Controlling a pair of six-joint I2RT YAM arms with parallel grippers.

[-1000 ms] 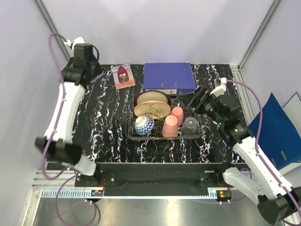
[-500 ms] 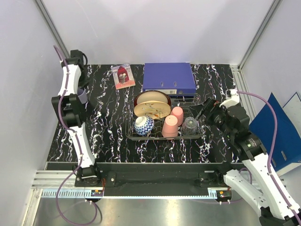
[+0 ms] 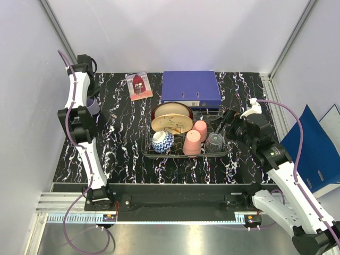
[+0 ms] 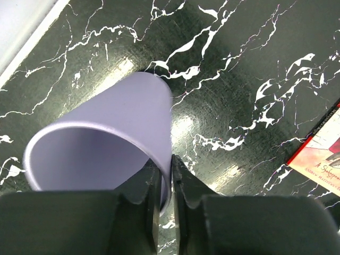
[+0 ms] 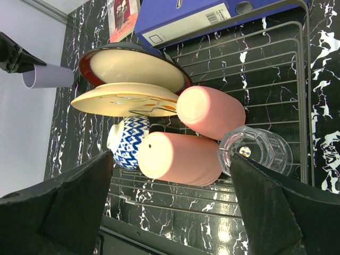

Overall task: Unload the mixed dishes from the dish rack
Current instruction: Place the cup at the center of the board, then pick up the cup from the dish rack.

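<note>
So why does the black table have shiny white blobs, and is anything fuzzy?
Left wrist view: light glares off the glossy table beside the lilac cup; the close end effector fingers look soft. Right wrist view: a glint sparkles in the clear glass. Top view: sharp, evenly lit.
</note>
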